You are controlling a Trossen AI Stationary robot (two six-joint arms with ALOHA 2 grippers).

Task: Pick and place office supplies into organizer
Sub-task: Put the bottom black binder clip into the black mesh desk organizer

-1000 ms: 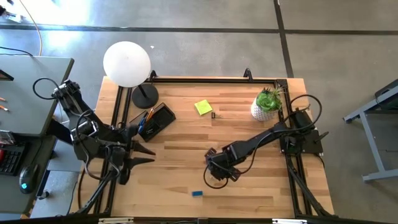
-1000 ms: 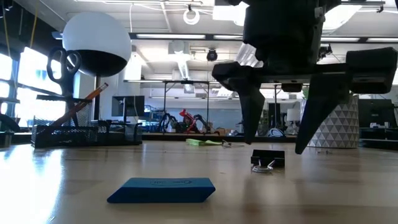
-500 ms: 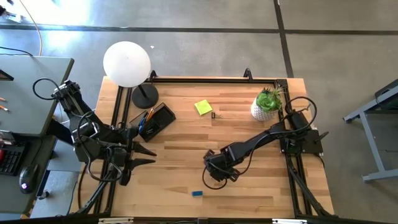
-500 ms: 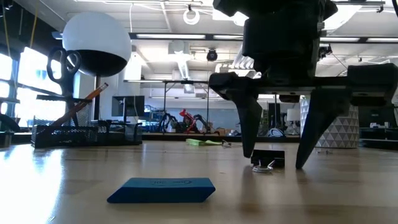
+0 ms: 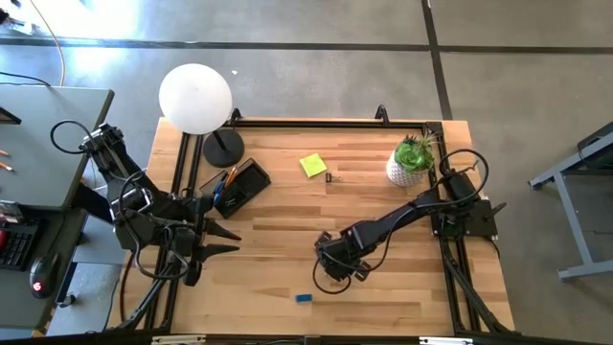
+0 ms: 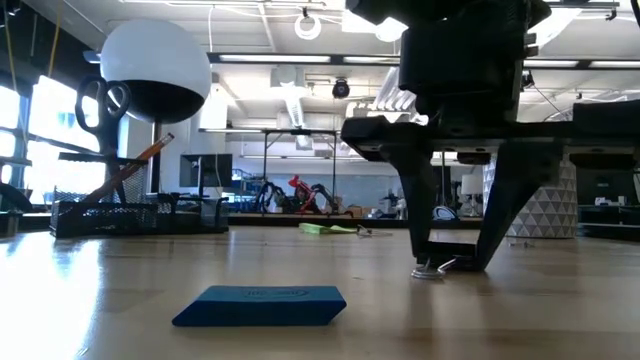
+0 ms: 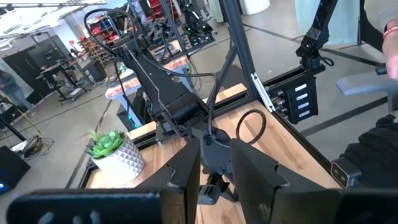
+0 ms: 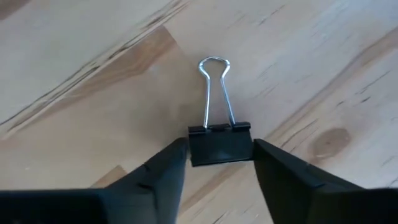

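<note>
A black binder clip (image 8: pixel 221 144) with silver wire handles (image 8: pixel 214 87) lies flat on the wooden table; it also shows in the low view (image 6: pixel 447 262). My right gripper (image 8: pixel 221 158) is open, lowered to the table, one finger on each side of the clip's black body; it also shows in the high view (image 5: pixel 332 264). A blue eraser (image 6: pixel 262 305) lies nearer the front edge. The black organizer (image 5: pixel 239 184) at the far left holds scissors (image 6: pixel 100 105) and pencils. My left gripper (image 5: pixel 222 240) waits open at the left edge. My right gripper points down at the binder clip, its fingers (image 8: pixel 168 171) close beside the two short sides of the black body (image 8: pixel 194 149). The clip lies flat on the table. I cannot tell whether the fingers touch it.
A yellow sticky-note pad (image 5: pixel 312 165) and a second small clip (image 5: pixel 328 176) lie at the far middle. A potted plant (image 5: pixel 412 159) stands far right. A white globe lamp (image 5: pixel 195 98) with a round black base (image 5: pixel 223 147) stands far left.
My right gripper has gone down to the table over the binder clip, and its fingertips have come closer together, now on either side of the clip. The clip has shifted slightly.
</note>
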